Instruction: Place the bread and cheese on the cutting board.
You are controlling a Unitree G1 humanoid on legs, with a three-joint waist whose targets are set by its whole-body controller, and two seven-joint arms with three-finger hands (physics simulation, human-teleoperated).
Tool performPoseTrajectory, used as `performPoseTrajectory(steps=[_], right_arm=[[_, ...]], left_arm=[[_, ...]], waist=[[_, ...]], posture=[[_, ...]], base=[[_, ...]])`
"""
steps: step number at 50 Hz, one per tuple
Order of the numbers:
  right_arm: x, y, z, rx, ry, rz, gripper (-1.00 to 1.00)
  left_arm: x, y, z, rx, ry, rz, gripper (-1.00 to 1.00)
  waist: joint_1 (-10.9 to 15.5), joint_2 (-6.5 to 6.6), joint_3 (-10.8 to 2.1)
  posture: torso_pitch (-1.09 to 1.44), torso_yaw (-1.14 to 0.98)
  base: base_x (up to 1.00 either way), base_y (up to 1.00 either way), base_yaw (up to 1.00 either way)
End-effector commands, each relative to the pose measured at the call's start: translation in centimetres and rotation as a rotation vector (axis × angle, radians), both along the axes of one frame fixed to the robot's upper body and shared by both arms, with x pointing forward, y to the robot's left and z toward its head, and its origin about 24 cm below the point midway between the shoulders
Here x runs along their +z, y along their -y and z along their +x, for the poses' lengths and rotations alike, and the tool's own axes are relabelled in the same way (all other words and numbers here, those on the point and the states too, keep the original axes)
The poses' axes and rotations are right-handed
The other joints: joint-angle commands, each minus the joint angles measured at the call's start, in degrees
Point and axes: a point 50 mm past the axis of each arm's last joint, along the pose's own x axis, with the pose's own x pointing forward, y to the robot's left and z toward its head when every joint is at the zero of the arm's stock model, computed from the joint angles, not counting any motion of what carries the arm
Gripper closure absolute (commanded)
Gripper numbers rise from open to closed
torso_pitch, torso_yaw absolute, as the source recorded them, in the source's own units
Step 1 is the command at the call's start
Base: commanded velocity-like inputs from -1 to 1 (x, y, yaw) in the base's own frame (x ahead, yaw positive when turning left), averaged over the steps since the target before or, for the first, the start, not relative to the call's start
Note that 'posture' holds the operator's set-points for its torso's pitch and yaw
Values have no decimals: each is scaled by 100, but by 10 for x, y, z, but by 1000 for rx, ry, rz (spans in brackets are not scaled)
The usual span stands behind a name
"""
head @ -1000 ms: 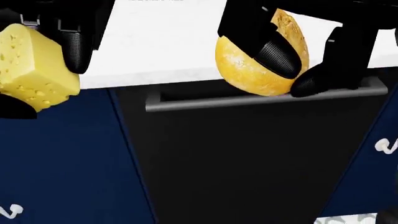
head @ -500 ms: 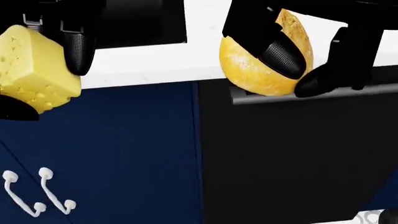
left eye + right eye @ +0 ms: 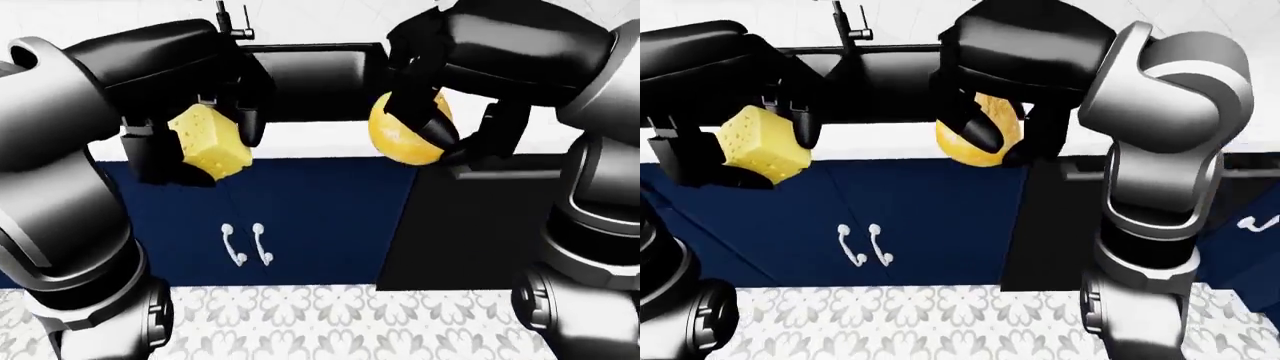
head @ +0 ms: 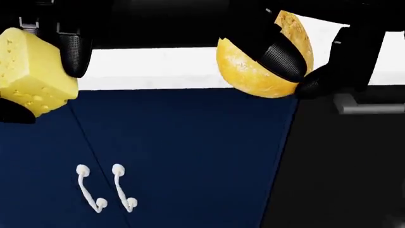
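- Left hand [image 3: 205, 142] is clamped on the cheese wedge [image 3: 209, 141], right hand [image 3: 440, 127] on the round bread loaf [image 3: 402, 137], both carried above the white tabletop [image 4: 158, 69] edge.
- No cutting board shows; either could slip from those fingertip grips mid-carry.

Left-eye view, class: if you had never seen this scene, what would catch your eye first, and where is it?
Two yellow foods held up against dark cabinets stand out: a holed block of cheese at centre-left, gripped by the left hand, and a round golden bread right of centre, gripped by the right hand. Below them, a pair of white handles shows on the navy cabinet doors, above a patterned floor.
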Motion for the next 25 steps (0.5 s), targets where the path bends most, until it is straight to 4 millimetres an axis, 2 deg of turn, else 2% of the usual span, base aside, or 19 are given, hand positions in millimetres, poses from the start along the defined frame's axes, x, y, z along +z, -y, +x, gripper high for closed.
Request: performPoseTrajectory(steps=[1,3,4,6,7,8,10,11,12,13,15,20,21,22,23,24,25], right_arm=[[10,3,-5,-9,44,16,100],[10,3,-4,-9,43,18,100],[9,3,-4,-9,41,16,100],[8,3,-4,-10,38,11,100],[8,3,-4,-9,39,12,100],[8,3,-4,-12,40,8,100],[8,4,-3,-12,42,8,100],[8,4,-3,-12,44,10,100],[8,4,-2,-13,43,9,100],[8,4,-2,-14,43,10,100],[9,5,-1,-18,43,12,100],[11,5,0,-19,46,18,100],[12,5,0,-20,47,20,100],[12,5,0,-20,48,21,100],[12,5,0,-20,49,22,100],[12,5,0,-22,48,22,100],[12,5,0,-22,49,21,100]], left_arm=[[11,2,-7,-4,73,-2,100],[12,2,-7,-3,74,-3,100],[11,2,-7,-4,73,-3,100],[11,2,-7,-5,72,-3,100],[10,2,-7,-5,72,-3,100],[10,2,-7,-5,71,-2,100],[10,3,-7,-7,70,-1,100],[10,3,-7,-8,70,-1,100],[9,3,-7,-7,69,0,100],[9,3,-7,-7,69,0,100],[9,3,-7,-7,68,0,100],[8,4,-7,-10,66,1,100],[7,3,-7,-9,65,2,100],[6,3,-7,-9,64,2,100],[6,3,-7,-9,64,2,100],[6,3,-7,-9,63,2,100],[6,3,-8,-9,63,2,100]], waist=[[-42,86,-270],[39,-37,-306],[52,-98,-284],[36,-199,-198],[-139,-241,-137],[-183,-495,-23],[-253,-981,-33],[-286,-1044,-159],[-282,-868,-143],[-299,-812,-229],[-307,-721,-312],[-277,-351,-237],[-289,-221,-257],[-305,-16,-309],[-299,323,-397],[-266,67,-298],[-272,92,-263]], posture=[[0,0],[0,0],[0,0],[0,0],[0,0],[0,0],[0,0],[0,0],[0,0],[0,0],[0,0],[0,0],[0,0],[0,0],[0,0],[0,0],[0,0]], base=[[0,0,87],[0,0,86],[0,0,86],[0,0,86],[0,88,0],[0,71,0],[0,61,0],[0,61,0],[0,60,0],[0,61,0],[0,61,0],[0,62,0],[0,64,0],[0,63,0],[0,63,0],[0,61,0],[0,60,0]])
